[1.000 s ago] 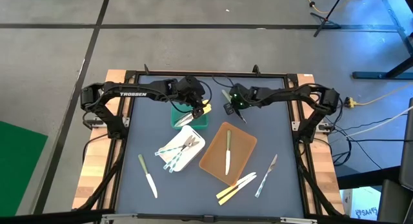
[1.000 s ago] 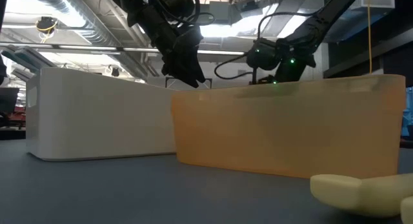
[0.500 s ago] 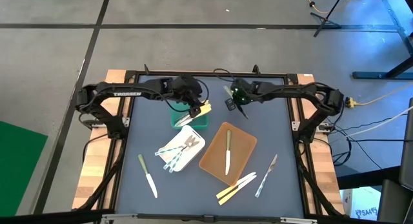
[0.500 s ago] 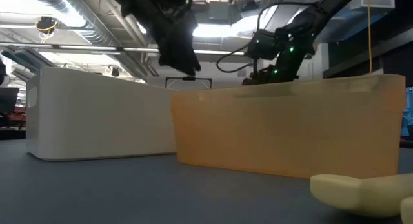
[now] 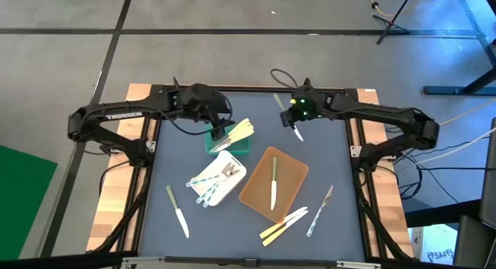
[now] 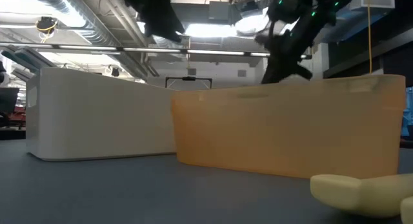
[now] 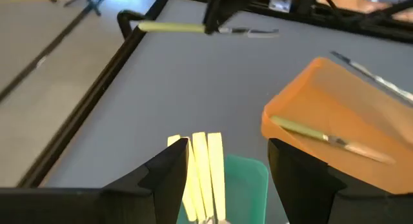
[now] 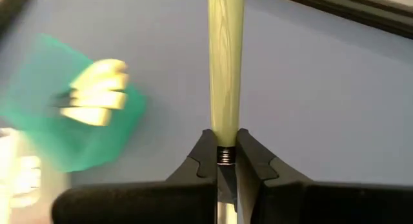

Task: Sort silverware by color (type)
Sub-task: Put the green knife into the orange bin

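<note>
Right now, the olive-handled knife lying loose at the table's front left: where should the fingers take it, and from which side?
Mid-handle of the olive-handled white-bladed plastic knife, from straight above, fingers across its width: it lies flat and alone on the grey mat, with both long sides free.

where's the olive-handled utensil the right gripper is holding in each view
High: olive-handled utensil at the right gripper, above the table's far middle.
Low: not discernible.
Left wrist: far off, level.
Right wrist: centre, upright.
Shared landmark: green tray.
</note>
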You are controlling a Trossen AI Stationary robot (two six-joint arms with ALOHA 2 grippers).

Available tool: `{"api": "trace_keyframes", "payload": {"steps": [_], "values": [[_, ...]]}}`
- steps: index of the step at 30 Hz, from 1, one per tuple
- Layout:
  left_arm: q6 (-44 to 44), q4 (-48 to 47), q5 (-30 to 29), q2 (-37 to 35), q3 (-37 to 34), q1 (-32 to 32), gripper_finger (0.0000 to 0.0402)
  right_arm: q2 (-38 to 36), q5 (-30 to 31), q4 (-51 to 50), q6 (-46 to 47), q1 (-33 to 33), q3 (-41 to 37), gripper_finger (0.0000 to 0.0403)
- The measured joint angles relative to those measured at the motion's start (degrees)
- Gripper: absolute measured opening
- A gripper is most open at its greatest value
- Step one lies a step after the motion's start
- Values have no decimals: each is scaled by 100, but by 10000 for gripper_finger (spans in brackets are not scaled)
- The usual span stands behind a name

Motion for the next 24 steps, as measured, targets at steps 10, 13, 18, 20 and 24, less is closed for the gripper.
{"api": "trace_keyframes", "payload": {"steps": [10,13,18,20,24], "values": [[232,-245,-290,-500,0,-445,206,-1054,106,11,583,704,0,12],[232,-271,-288,-523,0,-578,206,-1166,264,30,912,1065,2,12],[232,-307,-285,-519,0,-806,206,-1149,599,46,1569,1798,2,12],[232,-326,-288,-519,0,-900,206,-1137,843,52,1908,2131,2,12],[232,-325,-285,-518,0,-1081,206,-1137,1447,107,2596,2865,2,12]]}}
